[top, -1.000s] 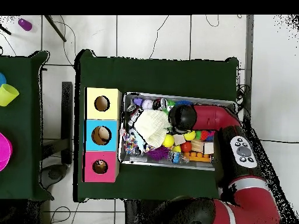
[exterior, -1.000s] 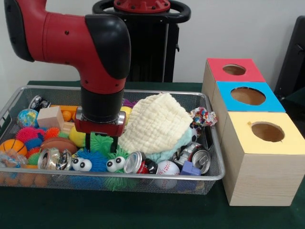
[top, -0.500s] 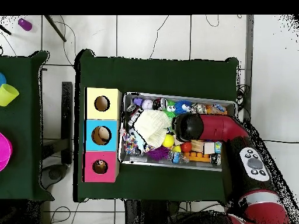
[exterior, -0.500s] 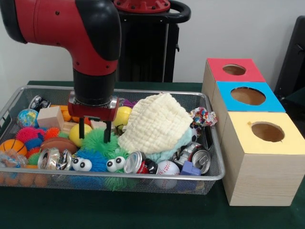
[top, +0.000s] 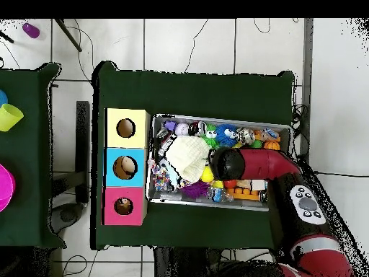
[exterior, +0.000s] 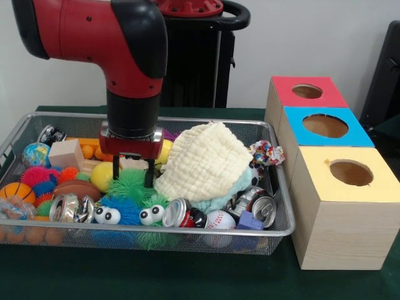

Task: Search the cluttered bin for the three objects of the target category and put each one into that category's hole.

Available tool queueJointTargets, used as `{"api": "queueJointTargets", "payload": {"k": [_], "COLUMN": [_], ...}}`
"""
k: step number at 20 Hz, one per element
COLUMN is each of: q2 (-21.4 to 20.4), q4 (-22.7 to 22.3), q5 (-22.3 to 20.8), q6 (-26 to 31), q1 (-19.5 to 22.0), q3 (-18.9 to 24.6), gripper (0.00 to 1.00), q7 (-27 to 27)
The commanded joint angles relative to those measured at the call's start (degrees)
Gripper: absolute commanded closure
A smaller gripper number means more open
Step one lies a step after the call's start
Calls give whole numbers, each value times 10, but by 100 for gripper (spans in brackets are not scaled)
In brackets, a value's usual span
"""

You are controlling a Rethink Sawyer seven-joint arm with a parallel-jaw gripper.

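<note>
My gripper (exterior: 132, 176) hangs open in the wire bin (exterior: 25, 123), its two black fingers (exterior: 150, 175) straddling the top of a green spiky ball (exterior: 130, 186). Nothing is held. A yellow ball (exterior: 102, 176) lies just left of it and a cream cloth (exterior: 206, 161) bulges just right of it. Crushed cans (exterior: 185, 215) (exterior: 260, 210) (exterior: 69, 207) lie along the front of the bin, and a baseball (exterior: 220, 220) sits between two of them. From above, the arm's wrist (top: 230, 163) hides the gripper, beside the cloth (top: 189, 155).
Three wooden boxes with holes stand right of the bin: red (exterior: 306, 92), blue (exterior: 325, 126) and yellow (exterior: 350, 172). Spiky balls with eyes (exterior: 109, 215), a brown football (exterior: 75, 187), a basketball (exterior: 15, 191), a globe ball (exterior: 36, 153) and a wood block (exterior: 65, 154) fill the bin's left side.
The gripper rose out of the toys and drifted left, then came back right and slightly lower over the green spiky ball. It stayed open and empty.
</note>
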State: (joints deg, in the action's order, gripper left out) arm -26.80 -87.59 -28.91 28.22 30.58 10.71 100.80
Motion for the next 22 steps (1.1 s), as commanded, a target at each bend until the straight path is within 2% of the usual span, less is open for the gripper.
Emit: {"api": "queueJointTargets", "payload": {"k": [1, 9, 11, 13, 14, 17, 22], "q2": [73, 133, 146, 155, 156, 156, 130], "q4": [-7, 40, 49, 56, 54, 53, 34], "q5": [-37, -31, -28, -26, -22, -17, -3], "q6": [-76, -114, -137, -145, -155, -170, -122], "q1": [-10, -9, -19, -21, -19, -25, -22], "q3": [12, 20, 9, 9, 10, 3, 13], "gripper": [0, 0, 0, 0, 100, 100, 100], "q7": [28, 19, 41, 42, 44, 61, 43]}}
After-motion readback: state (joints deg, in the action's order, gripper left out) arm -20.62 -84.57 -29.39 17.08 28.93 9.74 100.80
